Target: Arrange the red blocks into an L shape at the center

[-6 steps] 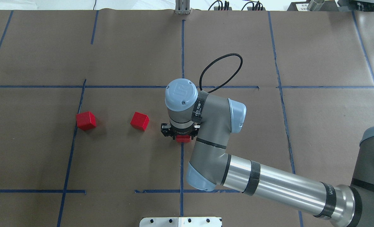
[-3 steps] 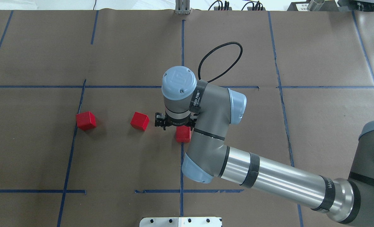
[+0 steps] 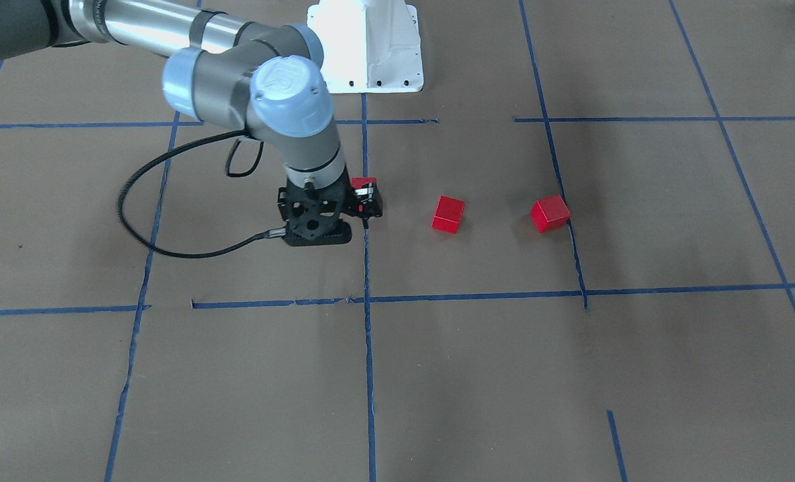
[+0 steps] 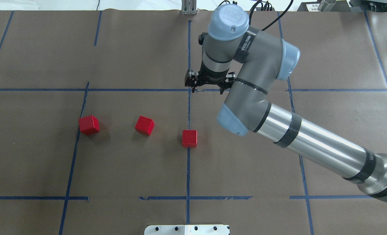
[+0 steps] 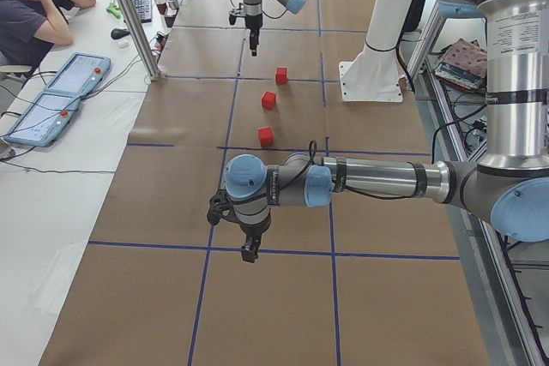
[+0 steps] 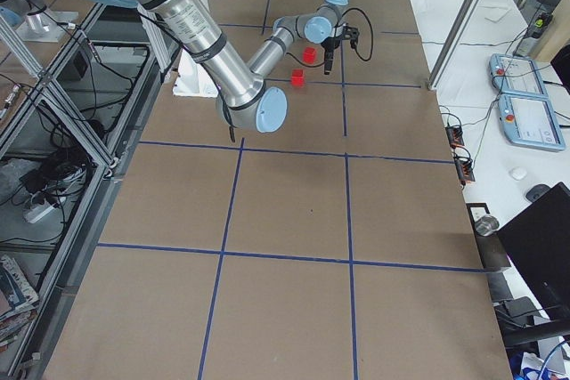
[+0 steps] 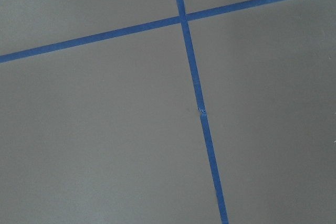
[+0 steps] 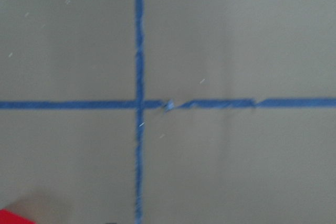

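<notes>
From overhead, three small bright red matte cubes are seen in a loose row, well apart, in the brown paper-covered center cell. The first cube is parked right on the long blue tape line, the second cube sits twisted near it, and the third cube is against the left tape border. The right arm's black two-finger claw is shown there with fingers apart, up where that line meets the far tape border. In the front-facing view it's seen low instead, just beside the first cube and half hiding it, and the white robot base turns up too. Only a red corner and a tape crossing are caught by the right wrist view. The left arm's claw is only seen from the tabletop's left end, so apart or together can't be told. An embossed logo is carried on the blue-grey wrist cap; the black strap's lettering can't be read.
</notes>
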### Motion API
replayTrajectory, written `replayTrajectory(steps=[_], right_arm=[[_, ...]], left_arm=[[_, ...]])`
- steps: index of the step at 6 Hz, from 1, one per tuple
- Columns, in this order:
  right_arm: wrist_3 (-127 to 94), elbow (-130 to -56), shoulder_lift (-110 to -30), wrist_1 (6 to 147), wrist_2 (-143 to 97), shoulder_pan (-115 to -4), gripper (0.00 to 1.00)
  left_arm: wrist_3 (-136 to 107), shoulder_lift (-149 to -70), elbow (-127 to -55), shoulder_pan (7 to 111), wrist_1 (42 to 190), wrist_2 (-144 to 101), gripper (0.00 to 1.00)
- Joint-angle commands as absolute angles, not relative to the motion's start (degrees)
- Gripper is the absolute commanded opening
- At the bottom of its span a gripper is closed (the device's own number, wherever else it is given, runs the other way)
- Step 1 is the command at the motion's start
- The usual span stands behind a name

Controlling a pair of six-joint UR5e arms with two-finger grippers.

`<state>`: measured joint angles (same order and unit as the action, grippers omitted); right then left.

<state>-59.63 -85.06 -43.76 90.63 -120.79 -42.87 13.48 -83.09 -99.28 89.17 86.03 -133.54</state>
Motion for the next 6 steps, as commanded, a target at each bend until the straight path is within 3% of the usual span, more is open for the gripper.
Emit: replayTrajectory(steps=[1, 3, 6], right_arm=[[-40.36, -85.08, -52.43, 90.7, -126.63, -55.58, 1.0], [-16.21, -86.39, -63.14, 90.7, -128.41, -66.92, 1.0], [2.68, -108.74, -94.55, 90.53, -130.25, -76.78, 0.99]], left_arm=[[13.1, -84.1, -99.32, 88.68, 88.13, -133.5, 1.0], [12.83, -84.9, -98.97, 88.68, 99.7, -133.42, 1.0], [6.38, -89.71, -99.05, 84.65, 100.81, -134.03, 1.0]])
